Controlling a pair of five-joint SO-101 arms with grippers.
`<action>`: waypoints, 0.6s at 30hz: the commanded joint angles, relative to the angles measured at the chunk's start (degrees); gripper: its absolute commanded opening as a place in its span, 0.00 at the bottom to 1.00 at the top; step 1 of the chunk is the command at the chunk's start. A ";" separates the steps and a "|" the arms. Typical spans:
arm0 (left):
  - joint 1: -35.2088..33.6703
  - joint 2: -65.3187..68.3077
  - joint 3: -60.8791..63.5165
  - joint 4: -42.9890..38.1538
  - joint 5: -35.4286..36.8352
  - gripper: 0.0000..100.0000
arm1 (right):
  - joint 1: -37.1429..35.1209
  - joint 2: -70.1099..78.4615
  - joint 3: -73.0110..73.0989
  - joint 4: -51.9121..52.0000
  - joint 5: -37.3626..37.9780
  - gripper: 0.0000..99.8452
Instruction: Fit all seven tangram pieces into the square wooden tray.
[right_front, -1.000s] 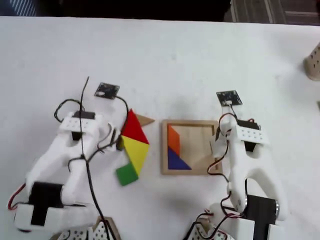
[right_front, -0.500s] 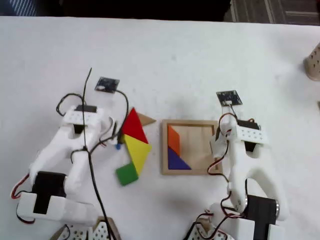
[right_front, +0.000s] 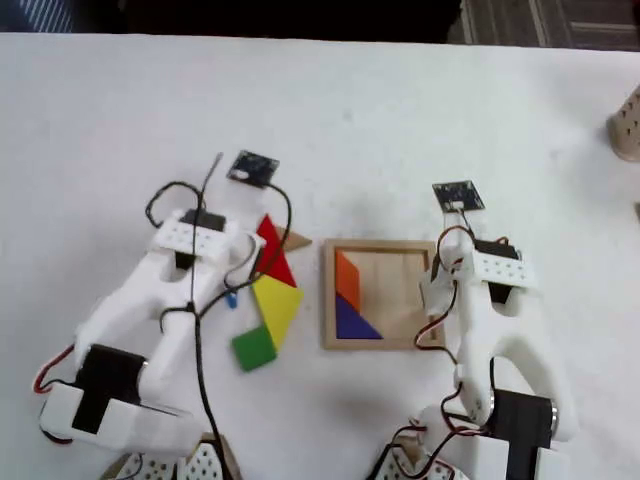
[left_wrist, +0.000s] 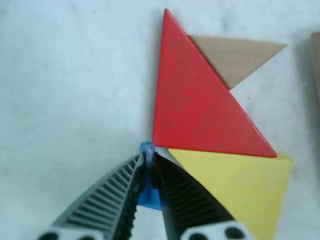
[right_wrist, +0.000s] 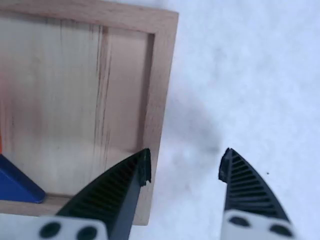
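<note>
Two pieces, an orange wooden piece (right_front: 347, 277) and a blue wooden triangle (right_front: 350, 322), occupy the square wooden tray (right_front: 380, 344). The left gripper (left_wrist: 148, 159), clamped on a small blue piece (left_wrist: 148, 198), is just left of the red and yellow triangles. The right gripper (right_wrist: 185, 162) gapes over its right rim

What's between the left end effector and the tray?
In the high view, the yellow triangle, then bare table up to the tray. The left end effector grips a blue piece.

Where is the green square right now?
In the high view the green square lies on the table, left of the tray, beside the yellow triangle.
</note>
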 joint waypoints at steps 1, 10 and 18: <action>0.31 -0.04 -0.26 1.23 0.09 0.02 | 0.75 0.57 -2.02 -0.13 0.09 0.22; -1.71 -0.84 -0.26 1.14 0.09 0.09 | 0.66 0.57 -2.02 -0.22 0.09 0.22; -9.36 -9.27 6.24 2.11 0.44 0.31 | 0.57 0.66 -2.02 -0.22 0.09 0.22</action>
